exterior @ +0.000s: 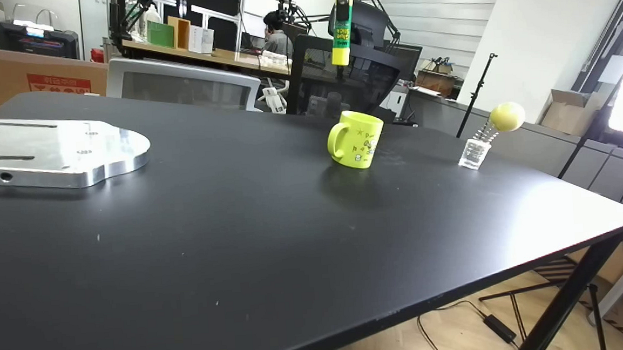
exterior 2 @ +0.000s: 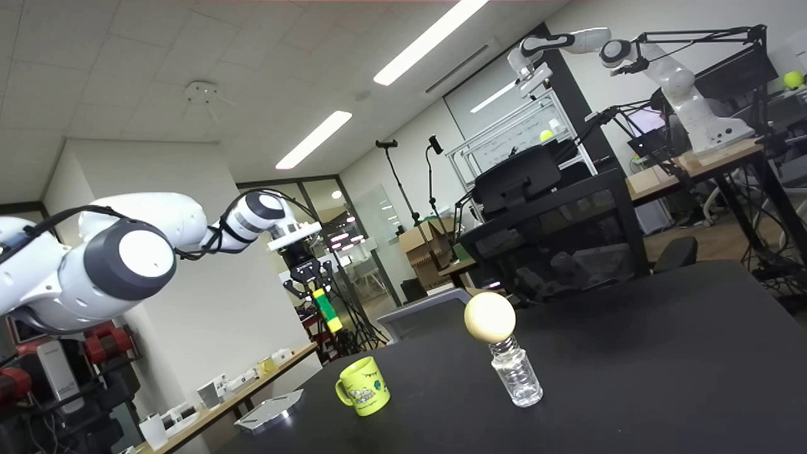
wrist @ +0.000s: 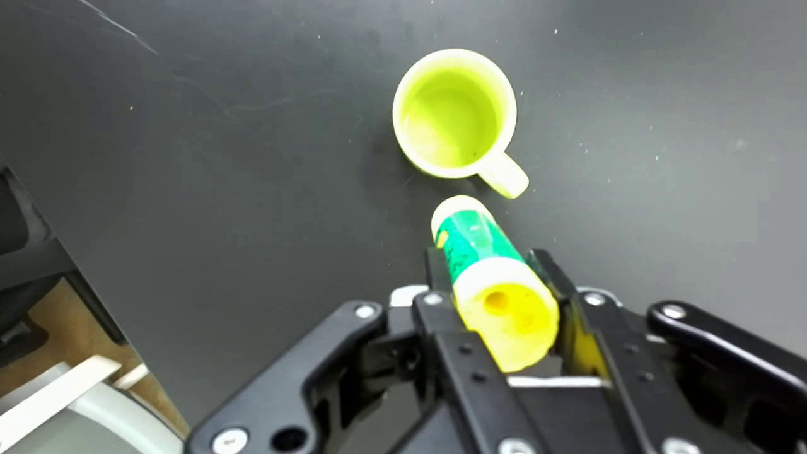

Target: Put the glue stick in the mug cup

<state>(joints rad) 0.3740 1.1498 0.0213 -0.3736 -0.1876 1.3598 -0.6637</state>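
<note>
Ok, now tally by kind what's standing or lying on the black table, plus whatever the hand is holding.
Glue stick, in the hand: 1
Mug, on the table: 1
Clear holder topped by a yellow ball, on the table, counted as one: 1
Metal plate, on the table: 1
Total: 4

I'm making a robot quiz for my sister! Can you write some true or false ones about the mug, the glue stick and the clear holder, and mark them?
The mug stands on the table, opening up. True.
The mug is red. False: it is yellow-green.
The hand holds the glue stick. True.
The glue stick is inside the mug. False: it is held in the air.
A ball is above the clear holder. True.
</note>
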